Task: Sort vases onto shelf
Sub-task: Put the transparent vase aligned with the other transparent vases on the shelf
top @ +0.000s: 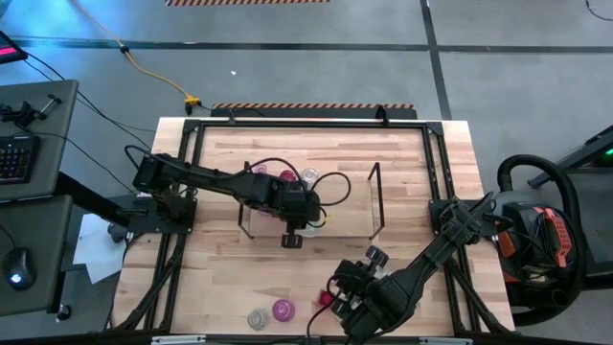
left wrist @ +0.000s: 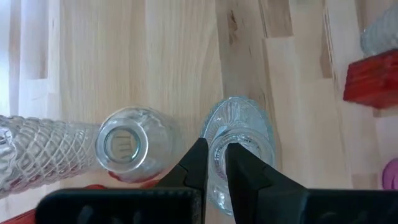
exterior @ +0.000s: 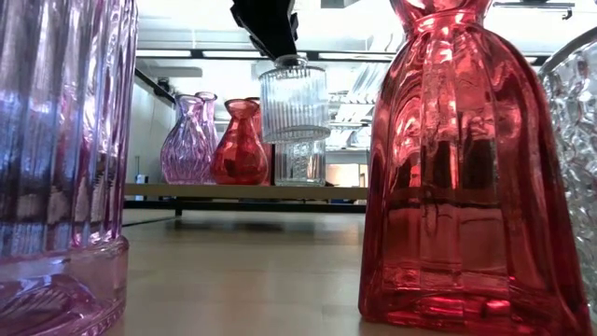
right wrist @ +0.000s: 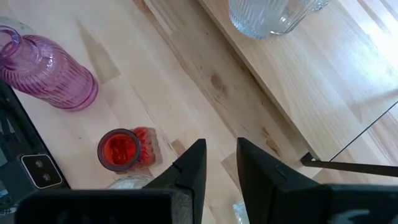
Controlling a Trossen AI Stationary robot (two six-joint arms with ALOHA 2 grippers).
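The left gripper (left wrist: 215, 163), pinching the clear vase (left wrist: 236, 146) by its rim, should lower it straight onto the shelf (exterior: 242, 191) near its middle.

A workshop: grey taped floor (top: 316, 72), yellow cable (top: 153, 72), computer keyboard (top: 17, 158).

The big pink vase (exterior: 56, 159) and the red vase (exterior: 462, 177) up close are cut off at the edges. The left hand (left wrist: 216, 163) hides part of the clear vase's (left wrist: 239, 124) neck.

Kbd (top: 16, 157) + mouse (top: 14, 280) on side desk, yellow cable (top: 153, 75) on floor.
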